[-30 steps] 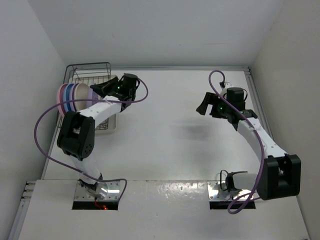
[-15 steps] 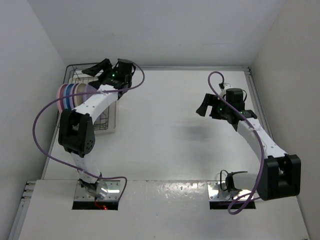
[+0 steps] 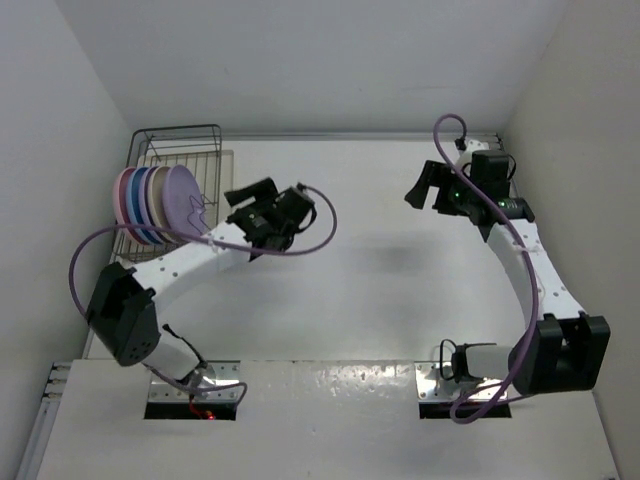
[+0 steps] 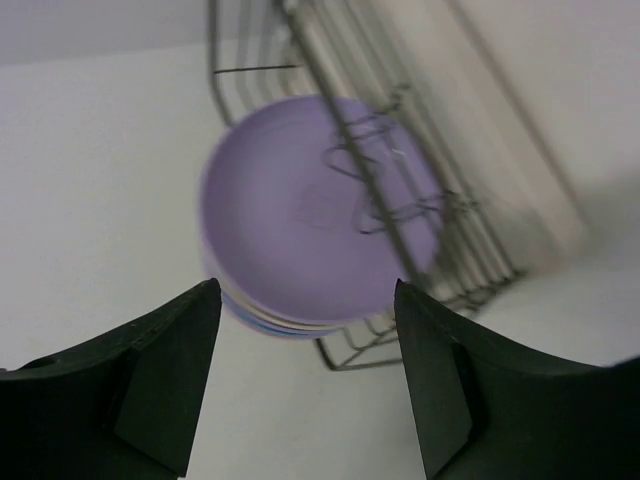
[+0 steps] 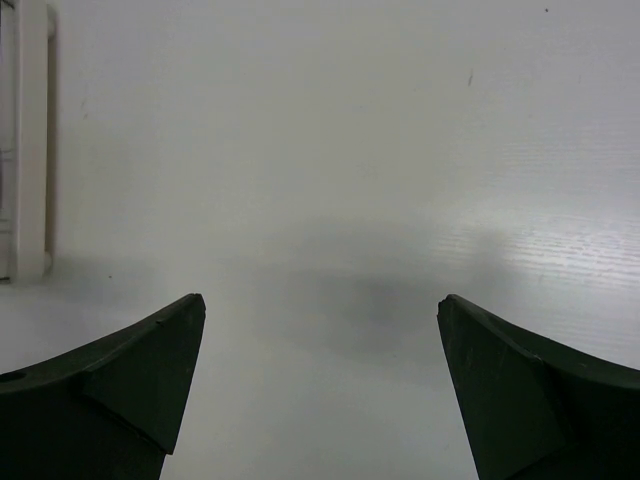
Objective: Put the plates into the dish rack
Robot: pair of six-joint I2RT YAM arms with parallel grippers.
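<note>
Several plates stand on edge in the dish rack [image 3: 185,145] at the far left: a pink one [image 3: 121,195] outermost, then blue and cream ones, and a lilac plate [image 3: 181,198] facing the table. In the left wrist view that lilac plate [image 4: 290,215] sits behind the rack's wires [image 4: 400,215], with other rims showing under it. My left gripper [image 3: 245,205] hovers just right of the plates, apart from them, open and empty [image 4: 305,295]. My right gripper [image 3: 428,190] hangs open and empty over bare table at the far right [image 5: 320,305].
The rack rests on a pale tray base [image 3: 226,160], whose edge also shows in the right wrist view [image 5: 30,150]. White walls close in on the left, back and right. Purple cables loop from both arms.
The left gripper opened and drew back from the rack to the right, leaving the lilac plate standing in it. The right arm rose slightly at the far right.
</note>
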